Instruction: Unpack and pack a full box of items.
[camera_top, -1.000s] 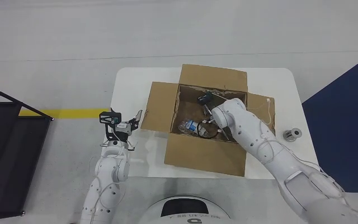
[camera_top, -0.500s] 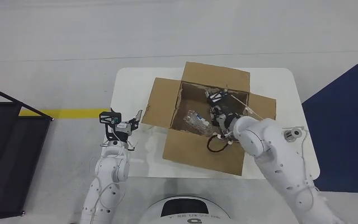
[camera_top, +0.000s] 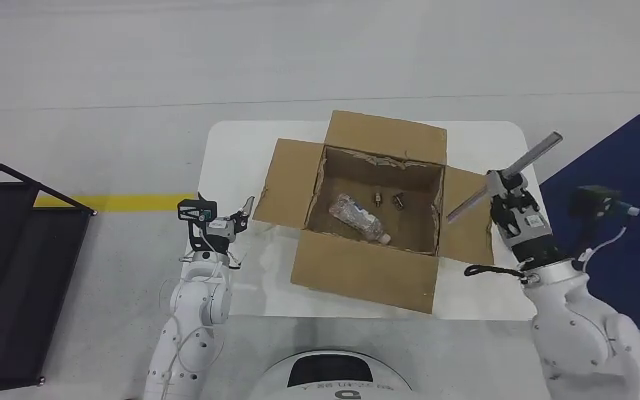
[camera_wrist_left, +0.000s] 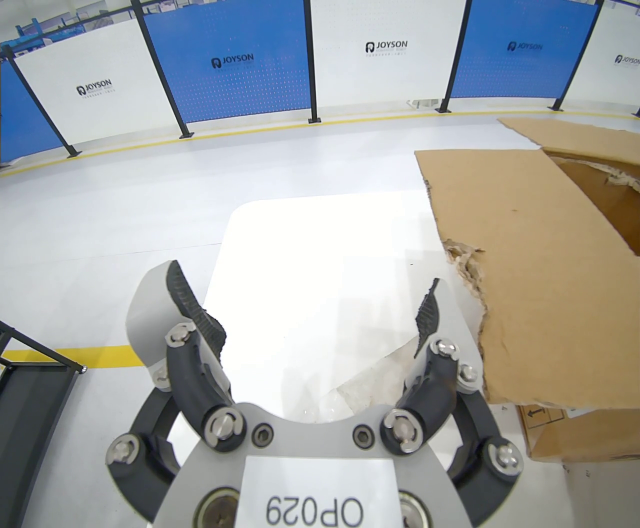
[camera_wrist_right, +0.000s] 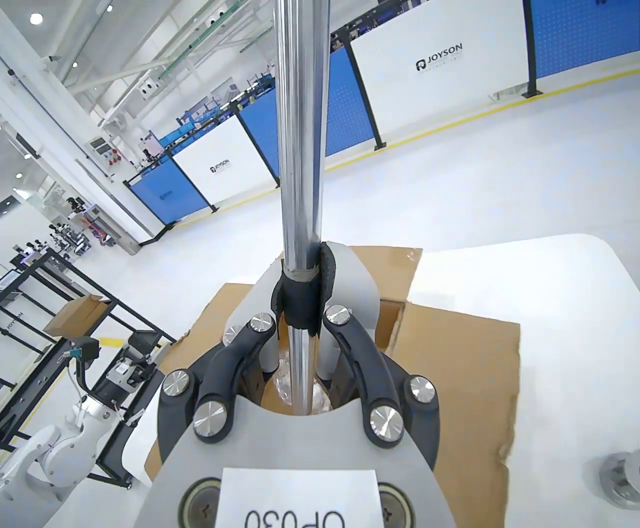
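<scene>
Two small dark items (camera_top: 397, 199) near the middle of the cardboard box's (camera_top: 360, 265) floor are too small to name. The steel rod (camera_wrist_right: 297, 150) runs off the right wrist view's edge. So does a metal cylinder (camera_wrist_right: 622, 475) on the desk (camera_wrist_right: 550, 280).

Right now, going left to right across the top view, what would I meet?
Black rack → left gripper, open → cardboard box with a plastic bottle inside → right gripper shut on a metal rod.
</scene>
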